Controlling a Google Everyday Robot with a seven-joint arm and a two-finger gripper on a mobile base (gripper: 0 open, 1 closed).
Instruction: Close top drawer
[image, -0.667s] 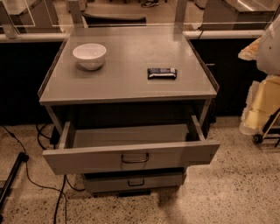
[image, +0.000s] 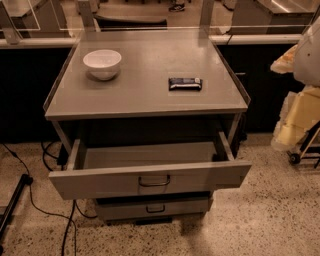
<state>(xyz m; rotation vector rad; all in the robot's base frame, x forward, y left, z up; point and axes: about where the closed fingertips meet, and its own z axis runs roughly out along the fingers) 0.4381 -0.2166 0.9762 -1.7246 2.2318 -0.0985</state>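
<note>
The top drawer (image: 150, 181) of the grey metal cabinet stands pulled far out, and its inside looks empty. Its wide flat front faces me, with a small dark wire handle (image: 154, 181) at centre. Below it a narrower drawer (image: 152, 206) sticks out a little. My gripper is in view at right. A white rounded shape (image: 310, 50) at the right edge may be part of my arm.
A white bowl (image: 102, 63) and a dark wrapped bar (image: 185, 83) lie on the cabinet top (image: 145, 95). Black cables (image: 45, 200) trail on the floor at left. My gripper and white arm are at right.
</note>
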